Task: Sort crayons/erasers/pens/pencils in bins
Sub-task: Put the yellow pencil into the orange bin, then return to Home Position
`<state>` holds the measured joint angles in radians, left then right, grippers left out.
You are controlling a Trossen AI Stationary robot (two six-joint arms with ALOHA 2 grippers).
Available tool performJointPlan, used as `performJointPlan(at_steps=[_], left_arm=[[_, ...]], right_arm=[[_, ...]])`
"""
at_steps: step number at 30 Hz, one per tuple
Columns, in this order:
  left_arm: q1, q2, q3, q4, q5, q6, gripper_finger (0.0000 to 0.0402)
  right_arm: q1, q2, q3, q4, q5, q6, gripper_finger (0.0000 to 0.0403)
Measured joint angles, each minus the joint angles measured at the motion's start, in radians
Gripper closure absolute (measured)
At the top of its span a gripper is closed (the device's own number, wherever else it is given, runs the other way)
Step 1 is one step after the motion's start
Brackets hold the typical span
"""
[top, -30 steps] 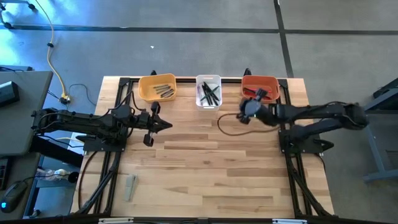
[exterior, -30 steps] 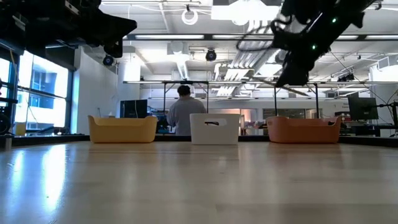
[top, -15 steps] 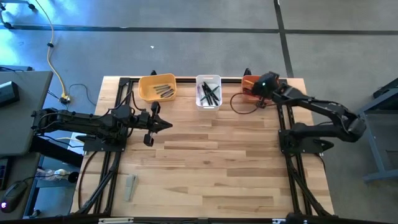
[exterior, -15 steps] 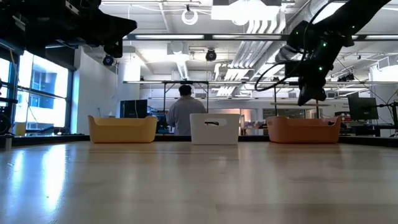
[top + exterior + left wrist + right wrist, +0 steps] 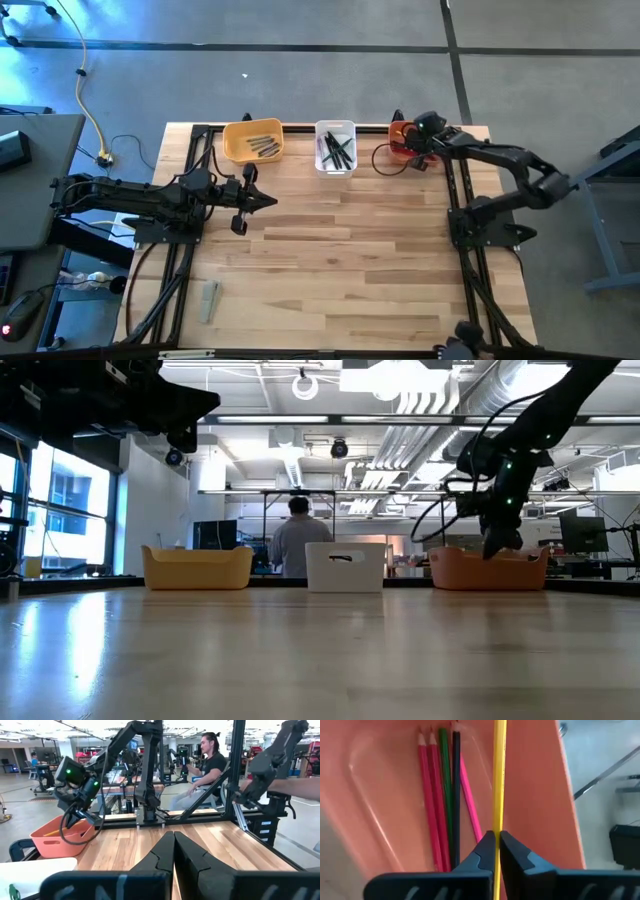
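**No readable text anywhere**

Looked over all four views and there's nothing legible. The three bins carry no labels, the pencils in the red-orange one show no printing, and the screens and signs in the room behind the table are too far off to make out.

Counter: pale wood planks, smooth, faintly glossy. Red-orange bin: smooth plastic, soft sheen. Pencils: painted, glossy, wood tips bare. Yellow pencil: glossy paint. Right gripper: matt black.
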<state>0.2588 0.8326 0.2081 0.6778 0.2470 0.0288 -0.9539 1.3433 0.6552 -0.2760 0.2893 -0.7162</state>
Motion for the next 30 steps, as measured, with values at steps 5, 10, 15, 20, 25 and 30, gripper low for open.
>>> performJointPlan(at_steps=[5,10,15,20,25,30], left_arm=[[0.000,0.000,0.000,0.000,0.000,0.000,0.0401],[0.000,0.000,0.000,0.000,0.000,0.000,0.0401],[0.000,0.000,0.000,0.000,0.000,0.000,0.0401],[0.000,0.000,0.000,0.000,0.000,-0.001,0.0401],[0.004,0.000,0.000,0.000,-0.003,-0.020,0.0401],[0.033,0.000,0.000,-0.002,-0.012,-0.021,0.0401]], right_arm=[[-0.027,0.063,0.000,0.020,0.002,-0.017,0.0403],[-0.033,0.086,0.000,0.014,0.003,-0.025,0.0403],[-0.033,0.086,0.000,0.014,0.004,-0.024,0.0402],[-0.033,0.086,0.001,0.014,0.022,-0.019,0.0372],[-0.027,0.085,0.002,0.017,0.023,0.001,0.0321],[0.003,0.036,0.030,0.024,0.022,0.039,0.0297]])
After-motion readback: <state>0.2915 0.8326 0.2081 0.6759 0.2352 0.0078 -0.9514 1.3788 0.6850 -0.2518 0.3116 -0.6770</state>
